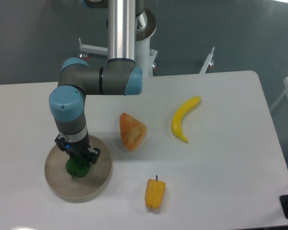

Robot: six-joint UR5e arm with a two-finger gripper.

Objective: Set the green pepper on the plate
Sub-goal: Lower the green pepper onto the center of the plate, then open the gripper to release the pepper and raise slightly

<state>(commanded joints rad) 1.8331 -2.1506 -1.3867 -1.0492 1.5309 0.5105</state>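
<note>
Altogether one green pepper (77,167), one plate (55,184).

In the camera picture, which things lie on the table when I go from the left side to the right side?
plate with the green pepper on it → orange piece of food → yellow pepper → banana

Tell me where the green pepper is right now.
The small dark green pepper sits low at the table's left, over the middle of the round beige plate, directly beneath the gripper, left of the orange wedge.
</note>
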